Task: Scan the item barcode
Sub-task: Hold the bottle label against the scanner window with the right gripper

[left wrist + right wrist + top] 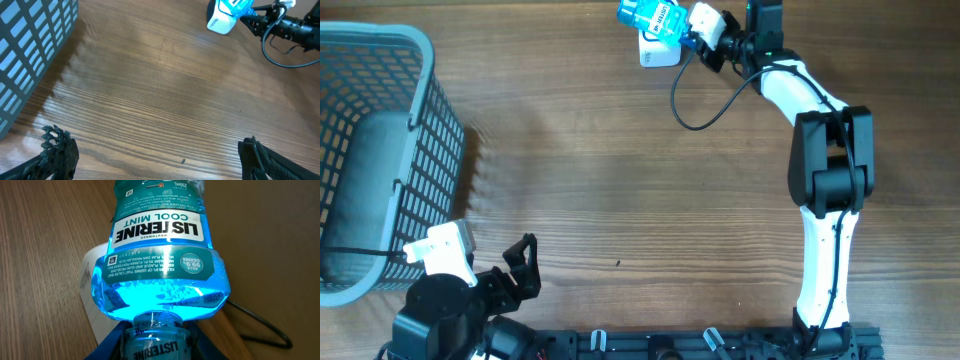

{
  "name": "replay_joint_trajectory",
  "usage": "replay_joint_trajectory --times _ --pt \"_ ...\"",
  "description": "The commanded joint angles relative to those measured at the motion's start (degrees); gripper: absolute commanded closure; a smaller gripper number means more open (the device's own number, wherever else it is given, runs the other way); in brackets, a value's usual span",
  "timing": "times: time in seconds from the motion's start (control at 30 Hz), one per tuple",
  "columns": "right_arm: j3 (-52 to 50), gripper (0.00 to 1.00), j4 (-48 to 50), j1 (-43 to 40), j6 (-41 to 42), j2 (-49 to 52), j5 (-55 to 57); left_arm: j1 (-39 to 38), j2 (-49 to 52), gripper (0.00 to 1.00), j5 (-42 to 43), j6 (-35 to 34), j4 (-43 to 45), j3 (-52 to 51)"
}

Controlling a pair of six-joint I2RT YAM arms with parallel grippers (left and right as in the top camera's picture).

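Your right gripper [692, 38] is clamped tight on the small translucent blue-teal plastic bottle [650, 18], at its narrow blue cap [152, 342]. In the right wrist view the bottom edge cuts off most of the fingers. You only get dark slivers either side of the cap.

The bottle is at the far edge of the brown wooden table [600, 180], body pointing away from the gripper, over the white boxy scanner [658, 52]. Overhead it overlaps the scanner's top; you can't tell if they touch. The bottle's far end is clipped by the frame top overhead and in the left wrist view [239, 6].

In the right wrist view the white label reads upside down: "COOL MINT" is legible, the small print is too fine. You can't make out a barcode from here. Only a white strip of the scanner [92, 280] shows behind the bottle at the left; the rest is hidden.

A thin black cable [695, 115] loops from the right wrist onto the table.

Your left gripper [525, 262] is spread wide with nothing in it, at the near edge, well apart from the bottle and near the grey-blue plastic mesh basket [440, 130]. The basket's left side is out of frame, and the grey shape inside is unclear. In the left wrist view only the black fingertips [60, 150] show at the bottom corners.
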Motion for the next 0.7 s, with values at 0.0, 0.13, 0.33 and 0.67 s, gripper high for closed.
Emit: replay_joint_trajectory --times 0.0,0.13,0.33,0.67 --pt "2.5 0.96 0.0 -1.4 1.8 0.4 -4.7 0.3 -0.1 0.00 -0.4 0.3 0.2 0.2" --pt "2.8 0.96 -0.1 -1.2 1.9 0.3 -4.7 0.3 -0.1 0.00 -0.4 0.3 0.2 0.2" --pt "6.8 0.96 -4.1 -1.2 2.2 0.2 -8.2 0.3 -0.1 0.00 -0.4 0.3 0.2 0.2" --pt "9.0 0.96 -9.8 -1.0 2.1 -0.9 -8.8 0.3 -0.1 0.00 -0.4 0.3 0.2 0.2"
